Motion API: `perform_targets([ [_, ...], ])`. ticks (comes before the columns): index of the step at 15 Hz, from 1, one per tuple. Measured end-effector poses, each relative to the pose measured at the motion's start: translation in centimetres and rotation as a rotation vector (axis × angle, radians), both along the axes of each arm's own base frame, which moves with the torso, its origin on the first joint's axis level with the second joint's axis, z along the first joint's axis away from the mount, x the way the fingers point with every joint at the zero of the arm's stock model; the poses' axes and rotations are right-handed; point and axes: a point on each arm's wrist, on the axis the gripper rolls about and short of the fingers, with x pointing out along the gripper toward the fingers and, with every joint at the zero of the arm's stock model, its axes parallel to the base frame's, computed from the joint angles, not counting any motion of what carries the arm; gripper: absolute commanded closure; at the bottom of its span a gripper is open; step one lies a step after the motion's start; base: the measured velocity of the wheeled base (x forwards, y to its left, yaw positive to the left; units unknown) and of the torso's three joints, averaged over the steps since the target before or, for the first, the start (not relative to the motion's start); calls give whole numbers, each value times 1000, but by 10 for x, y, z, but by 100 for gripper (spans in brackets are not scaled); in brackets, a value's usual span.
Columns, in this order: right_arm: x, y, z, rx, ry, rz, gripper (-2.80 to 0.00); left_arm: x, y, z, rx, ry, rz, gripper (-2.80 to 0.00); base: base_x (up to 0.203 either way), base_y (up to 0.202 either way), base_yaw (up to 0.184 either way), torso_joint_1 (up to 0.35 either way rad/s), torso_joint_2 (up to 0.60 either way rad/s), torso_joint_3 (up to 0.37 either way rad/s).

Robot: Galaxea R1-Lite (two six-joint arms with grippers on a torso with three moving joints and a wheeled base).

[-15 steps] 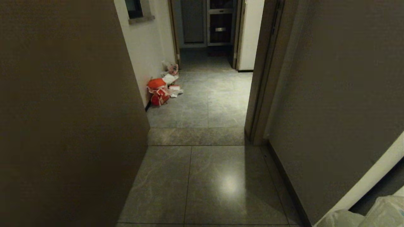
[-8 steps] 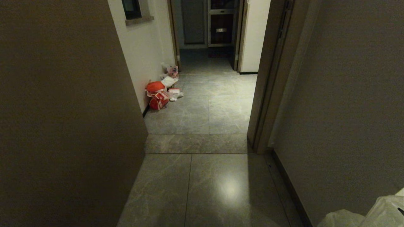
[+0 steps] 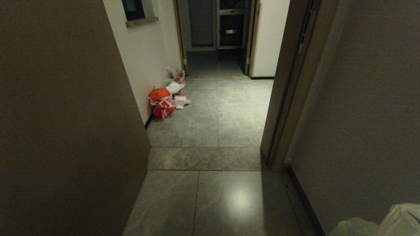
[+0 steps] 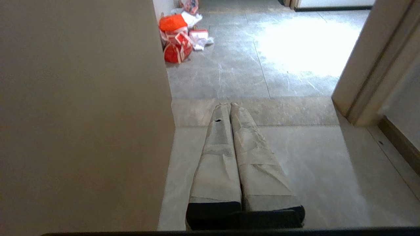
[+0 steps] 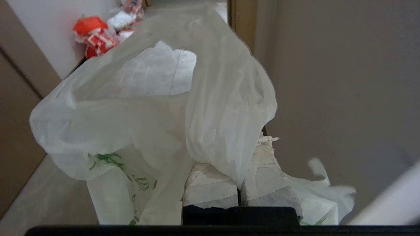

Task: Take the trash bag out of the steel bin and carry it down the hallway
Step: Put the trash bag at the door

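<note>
Trash bag (image 5: 157,108), thin translucent white plastic with green printed marks, is hanging draped over the right gripper (image 5: 239,193), whose tape-wrapped fingers (image 5: 210,186) are pressing shut on a fold of it; in the head view only a pale corner of the bag (image 3: 377,224) is showing at the lower right, sitting about as high in the picture as a second ago, and the pale slanted strip that stood above it then is no longer showing.

Left to right across the head view: a dark wall panel (image 3: 65,124) is filling the left side; past it a cream wall (image 3: 147,62) is carrying a small dark window; at its foot an orange-red bag (image 3: 161,102) is lying against the baseboard, with white and pink litter (image 3: 175,87) just beyond it; the hallway (image 3: 213,131) of grey marbled tiles is running ahead to a dark door at the far end; a wood door frame (image 3: 285,98) is standing on the right, then a plain dark wall.

Against the earlier frames the whole view is shifting: the threshold strip, the orange-red bag and the door frame are all sitting lower and looming larger, so the camera is advancing, not the things.

Left gripper (image 4: 225,105) is pointing forward over the floor, its wrapped fingers lying closed together with nothing between them, empty.

Steel bin is not showing in any view.
</note>
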Motion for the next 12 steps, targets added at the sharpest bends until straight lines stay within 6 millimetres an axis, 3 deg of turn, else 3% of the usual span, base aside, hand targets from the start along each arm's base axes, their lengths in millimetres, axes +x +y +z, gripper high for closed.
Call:
perform_targets([
  [12,0,0,0,0,0,0,0,0,0,0,1,0,0,0,192,0,1,3,3,3],
])
